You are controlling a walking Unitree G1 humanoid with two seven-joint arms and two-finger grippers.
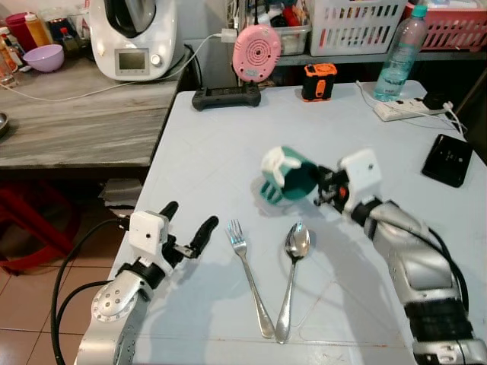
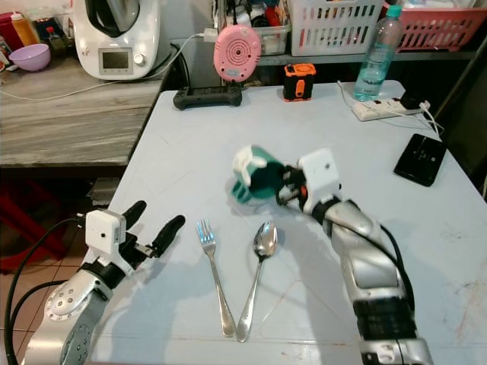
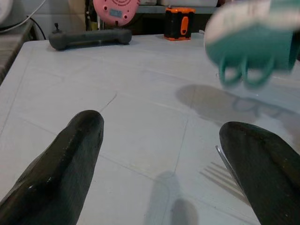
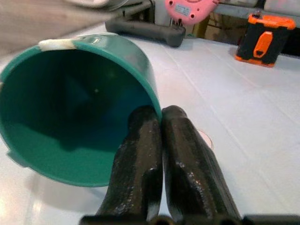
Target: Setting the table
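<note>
Two pieces of cutlery are already being shown laid out at the lower centre of the frame: a fork (image 1: 248, 276) and a spoon (image 1: 291, 275), side by side on the pale table (image 1: 213, 152). At the lower left, just beside the fork, the left gripper (image 1: 189, 230) is being held low over the table with its fingers apart and nothing between them. Further back, at mid-frame, a green cup (image 1: 288, 177) is being carried tilted above the table, its rim pinched by the closed fingers of the right gripper (image 4: 159, 117). Setting the cup down upright near the cutlery is judged to be remaining.
</note>
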